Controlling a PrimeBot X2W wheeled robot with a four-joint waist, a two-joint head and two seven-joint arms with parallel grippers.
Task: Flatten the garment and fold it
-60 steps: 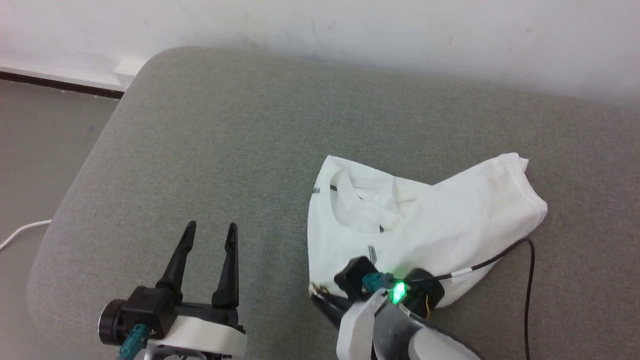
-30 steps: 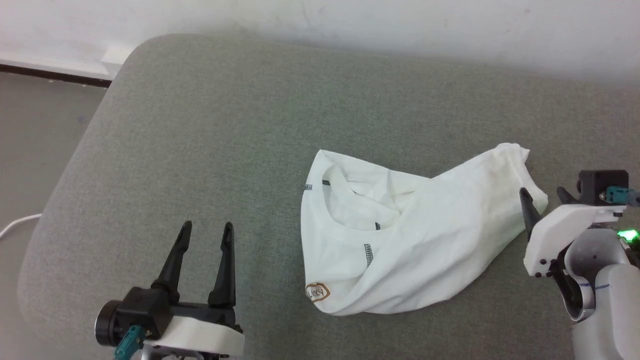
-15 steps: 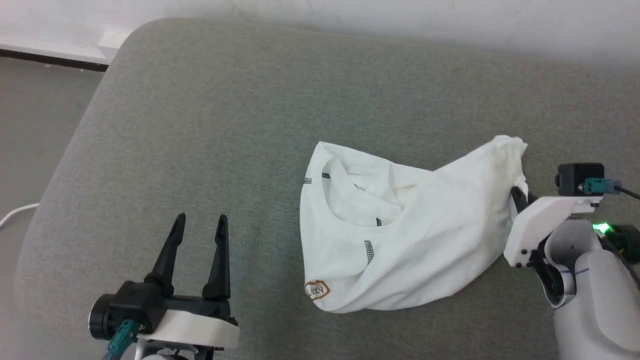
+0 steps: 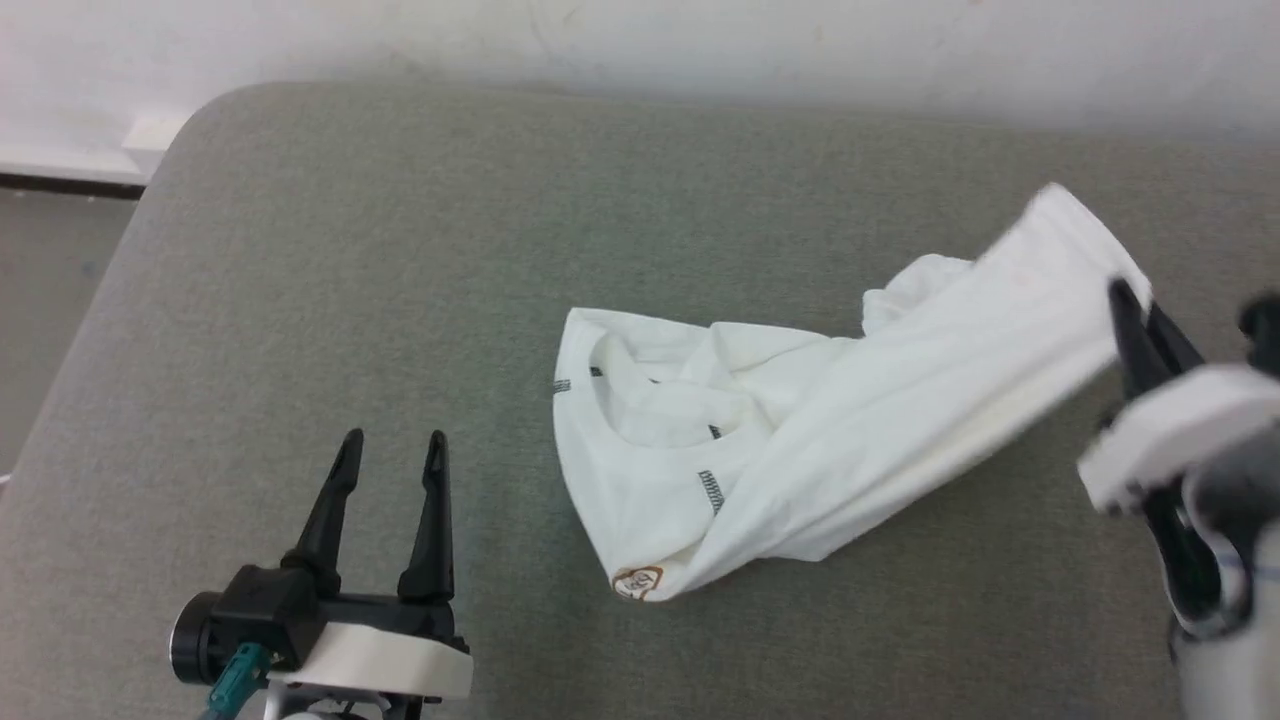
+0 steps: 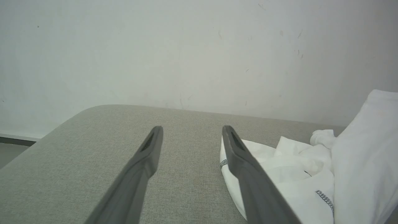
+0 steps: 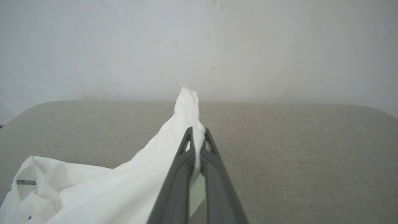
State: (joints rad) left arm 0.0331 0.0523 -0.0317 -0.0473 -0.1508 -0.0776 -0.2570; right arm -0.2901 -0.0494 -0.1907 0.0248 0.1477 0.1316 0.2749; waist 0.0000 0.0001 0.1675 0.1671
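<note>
The garment (image 4: pixel 800 430), a white shirt with dark zigzag stitching and a small brown-bordered patch (image 4: pixel 635 582) at its near corner, lies bunched on the grey cushion (image 4: pixel 400 250). Its right end is raised off the cushion. My right gripper (image 4: pixel 1130 300) is shut on that raised edge; in the right wrist view the garment (image 6: pixel 161 161) is pinched between the two closed fingers at the right gripper (image 6: pixel 196 132). My left gripper (image 4: pixel 390 445) stands open over bare cushion left of the shirt, and in the left wrist view the left gripper (image 5: pixel 191 129) has the garment (image 5: pixel 311 174) to its right.
A white wall (image 4: pixel 640 40) runs behind the cushion. The cushion's rounded left edge (image 4: pixel 120 240) drops to a grey floor (image 4: pixel 45 280) with a dark baseboard. Bare cushion (image 6: pixel 295 155) extends right of the shirt in the right wrist view.
My right gripper moved from the patch corner round to the shirt's right end, closed on it and lifted it up and to the right. The head camera shifted. The left gripper stayed open.
</note>
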